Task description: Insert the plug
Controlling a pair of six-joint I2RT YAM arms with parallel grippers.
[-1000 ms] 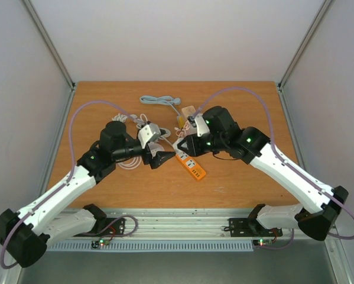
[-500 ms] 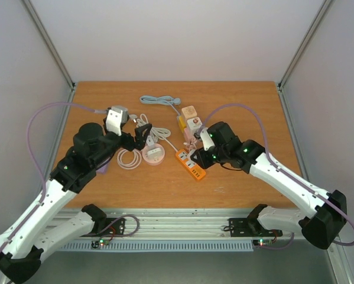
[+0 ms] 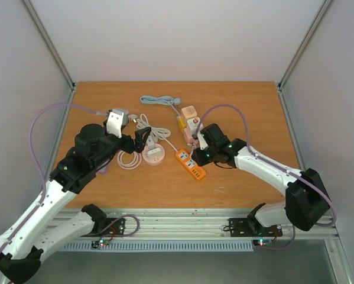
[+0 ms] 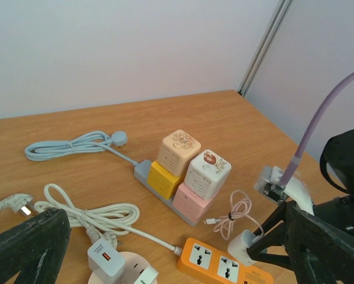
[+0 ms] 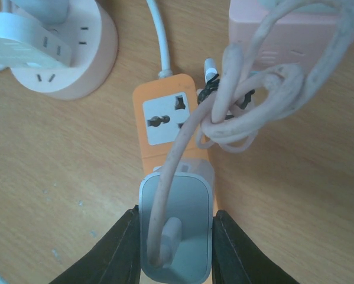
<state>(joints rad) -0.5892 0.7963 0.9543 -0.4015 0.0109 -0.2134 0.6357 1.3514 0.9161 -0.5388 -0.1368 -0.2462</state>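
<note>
Gripping the white plug (image 5: pixel 175 228) over the orange power strip (image 5: pixel 165 118), right jaws clenched; left jaws spread wide.

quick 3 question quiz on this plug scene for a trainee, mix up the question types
1. True or false: the left gripper is shut.
2. Fill in: the white plug sits over the ____ power strip.
3. What grips the white plug? A) left gripper B) right gripper C) nothing

Key: 1 false, it stands open and holds nothing. 2 orange. 3 B.
</note>
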